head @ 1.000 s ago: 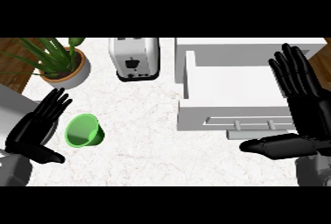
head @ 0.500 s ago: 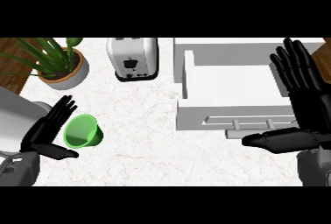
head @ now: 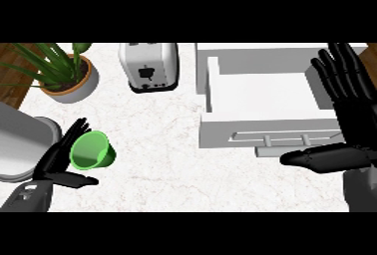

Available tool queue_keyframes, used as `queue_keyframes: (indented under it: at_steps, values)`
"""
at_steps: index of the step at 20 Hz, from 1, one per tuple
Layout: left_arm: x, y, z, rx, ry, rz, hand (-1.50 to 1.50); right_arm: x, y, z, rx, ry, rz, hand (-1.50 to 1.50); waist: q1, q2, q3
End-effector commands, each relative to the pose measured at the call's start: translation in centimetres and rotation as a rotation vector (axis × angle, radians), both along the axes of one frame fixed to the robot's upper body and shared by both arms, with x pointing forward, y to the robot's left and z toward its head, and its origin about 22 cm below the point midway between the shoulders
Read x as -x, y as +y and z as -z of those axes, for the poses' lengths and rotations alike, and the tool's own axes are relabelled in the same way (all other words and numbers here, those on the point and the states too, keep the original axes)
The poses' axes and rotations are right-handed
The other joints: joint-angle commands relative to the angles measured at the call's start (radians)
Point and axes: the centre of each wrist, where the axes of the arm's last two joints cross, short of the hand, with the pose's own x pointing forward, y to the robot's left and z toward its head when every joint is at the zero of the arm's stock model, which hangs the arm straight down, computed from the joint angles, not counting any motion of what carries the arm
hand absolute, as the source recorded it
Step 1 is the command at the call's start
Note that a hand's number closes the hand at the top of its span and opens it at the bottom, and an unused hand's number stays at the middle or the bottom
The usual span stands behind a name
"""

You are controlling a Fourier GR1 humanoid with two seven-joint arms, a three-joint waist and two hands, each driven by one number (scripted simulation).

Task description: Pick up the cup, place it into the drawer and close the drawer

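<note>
We note the green cup [head: 93, 150] on the counter [head: 165, 167], lower left, tipped. Its mouth faces up-left toward the left hand [head: 59, 159], with its base to the right. The left hand is open, straight fingers alongside the rim. The right hand [head: 346, 107] is open beside the open drawer [head: 258, 97].

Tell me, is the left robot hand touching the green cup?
Cannot tell. In the head view the left robot hand, fingers straight, overlaps the green cup at its left edge; neither gap nor contact shows plainly.
</note>
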Motion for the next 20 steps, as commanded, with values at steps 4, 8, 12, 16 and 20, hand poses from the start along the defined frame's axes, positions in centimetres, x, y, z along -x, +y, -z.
queue_keyframes:
  at_steps: [4, 8, 12, 16, 20]
  values:
    - [0.0, -0.9, 0.8, 0.128, -0.090, 0.071, -1.50, 0.8, 1.2, -0.4, -0.002, -0.003, -0.006, -1.50, -0.003, -0.001, -0.001]
    - [0.6, -1.2, 1.4, 0.111, -0.103, 0.081, -1.50, 0.0, 0.2, -1.1, 0.022, 0.006, -0.016, -1.50, -0.009, 0.004, -0.002]
    - [-0.1, -1.1, 0.9, 0.101, -0.122, 0.076, -1.50, -0.3, -1.2, -0.7, 0.001, 0.003, -0.008, -1.50, -0.015, 0.009, -0.002]
    - [-0.7, -2.8, 1.3, 0.133, -0.122, 0.101, -1.50, 0.0, -0.6, -1.3, -0.007, -0.011, -0.013, -1.50, -0.020, 0.007, -0.003]
    - [-1.7, -4.0, 1.1, 0.184, -0.096, 0.140, -1.50, 0.1, 0.5, -1.5, 0.002, -0.003, -0.011, -1.50, -0.018, 0.005, -0.003]
